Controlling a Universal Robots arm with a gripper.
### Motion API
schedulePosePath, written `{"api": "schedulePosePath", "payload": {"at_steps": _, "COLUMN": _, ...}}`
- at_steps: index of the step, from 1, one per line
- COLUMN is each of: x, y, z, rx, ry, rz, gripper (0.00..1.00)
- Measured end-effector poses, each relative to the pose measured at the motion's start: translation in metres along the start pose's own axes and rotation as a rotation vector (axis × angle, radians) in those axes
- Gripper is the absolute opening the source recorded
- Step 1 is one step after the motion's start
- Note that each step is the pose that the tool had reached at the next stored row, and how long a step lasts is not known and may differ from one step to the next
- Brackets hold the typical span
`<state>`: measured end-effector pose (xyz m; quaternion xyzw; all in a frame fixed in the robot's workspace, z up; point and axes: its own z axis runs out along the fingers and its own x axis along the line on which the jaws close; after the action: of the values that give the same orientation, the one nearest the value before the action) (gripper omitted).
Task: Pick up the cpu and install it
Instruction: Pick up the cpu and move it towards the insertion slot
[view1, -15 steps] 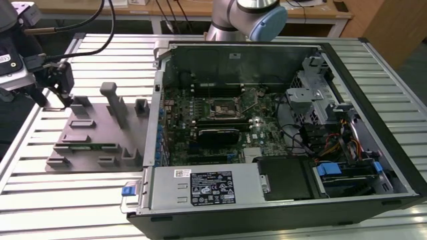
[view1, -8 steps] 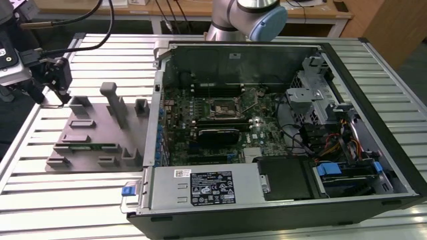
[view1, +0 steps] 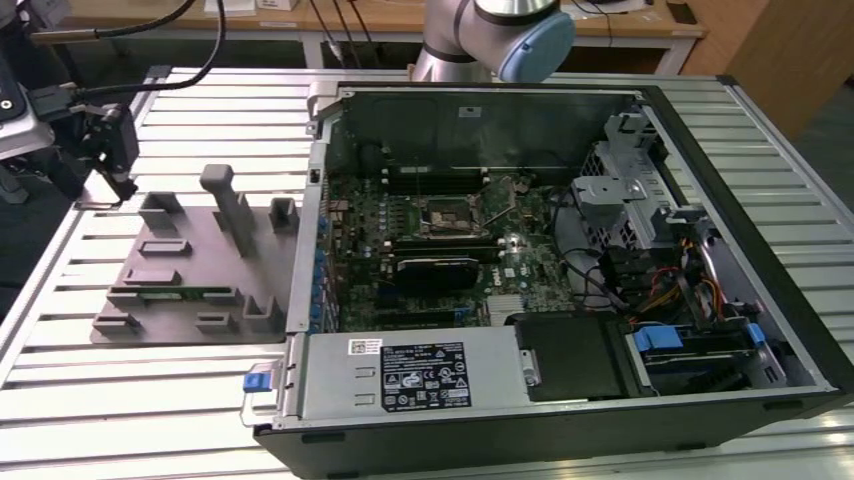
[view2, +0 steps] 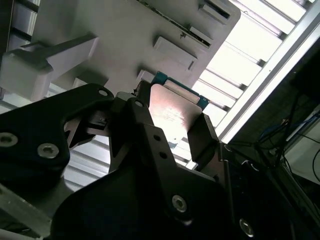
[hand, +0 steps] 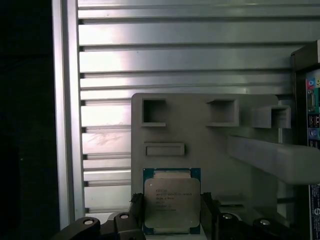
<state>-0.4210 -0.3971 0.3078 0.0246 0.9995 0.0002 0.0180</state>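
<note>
arm (view1: 447, 45): silver-grey tube, light-blue joint cap (view1: 537, 45) | end effector (view2: 172, 117): matte black, silver screws (view2: 48, 149) | black cables (view1: 218, 35)

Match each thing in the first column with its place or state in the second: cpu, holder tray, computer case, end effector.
Things
1. cpu
2. holder tray
3. computer case
4. end effector

Place or state
a. grey, lying flat on the slatted table
b. black, shut on a chip
c. silvery top, gripped at two opposite edges
d. open, with the motherboard showing

Pairs: 1-c, 2-a, 3-d, 4-b
</note>
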Motion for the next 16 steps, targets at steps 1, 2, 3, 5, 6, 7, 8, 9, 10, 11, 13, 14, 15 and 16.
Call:
{"api": "schedulePosePath", "payload": {"at_steps": 1, "x": -0.0001, "y": 0.0, "z": -0.0015, "rx": 0.0001, "ry": 0.0, "rz": 0.0, "gripper": 0.54}}
{"api": "schedulePosePath", "payload": {"at_steps": 2, "x": -0.0001, "y": 0.0, "z": -0.0029, "rx": 0.0, "ry": 0.0, "rz": 0.0, "gripper": 0.54}}
{"api": "schedulePosePath", "payload": {"at_steps": 3, "x": -0.0001, "y": 0.0, "z": -0.0043, "rx": 0.0, "ry": 0.0, "rz": 0.0, "gripper": 0.54}}
{"api": "schedulePosePath", "payload": {"at_steps": 5, "x": -0.0003, "y": 0.0, "z": -0.007, "rx": 0.0001, "ry": 0.0001, "rz": 0.0, "gripper": 0.54}}
{"api": "schedulePosePath", "payload": {"at_steps": 6, "x": -0.0003, "y": 0.0, "z": -0.0084, "rx": 0.0, "ry": 0.0001, "rz": 0.0, "gripper": 0.54}}
{"api": "schedulePosePath", "payload": {"at_steps": 7, "x": -0.0003, "y": 0.0, "z": -0.0098, "rx": 0.0001, "ry": 0.0001, "rz": 0.0, "gripper": 0.54}}
{"api": "schedulePosePath", "payload": {"at_steps": 8, "x": -0.0004, "y": 0.0, "z": -0.0112, "rx": 0.0, "ry": 0.0, "rz": 0.0, "gripper": 0.54}}
{"api": "schedulePosePath", "payload": {"at_steps": 9, "x": -0.0005, "y": 0.0, "z": -0.0127, "rx": 0.0, "ry": 0.0001, "rz": 0.0, "gripper": 0.54}}
{"api": "schedulePosePath", "payload": {"at_steps": 10, "x": -0.0005, "y": 0.0, "z": -0.0141, "rx": 0.0, "ry": 0.0, "rz": 0.0, "gripper": 0.54}}
{"api": "schedulePosePath", "payload": {"at_steps": 11, "x": -0.0006, "y": 0.0, "z": -0.0157, "rx": 0.0001, "ry": 0.0, "rz": 0.0, "gripper": 0.54}}
{"api": "schedulePosePath", "payload": {"at_steps": 13, "x": -0.0007, "y": 0.0, "z": -0.0189, "rx": 0.0001, "ry": 0.0001, "rz": 0.0, "gripper": 0.54}}
{"api": "schedulePosePath", "payload": {"at_steps": 14, "x": -0.0007, "y": 0.0, "z": -0.0205, "rx": 0.0, "ry": 0.0001, "rz": 0.0, "gripper": 0.54}}
{"api": "schedulePosePath", "payload": {"at_steps": 15, "x": -0.0008, "y": 0.0, "z": -0.0221, "rx": 0.0001, "ry": 0.0001, "rz": 0.0, "gripper": 0.54}}
{"api": "schedulePosePath", "payload": {"at_steps": 16, "x": -0.0009, "y": 0.0, "z": -0.0236, "rx": 0.0, "ry": 0.0, "rz": 0.0, "gripper": 0.54}}
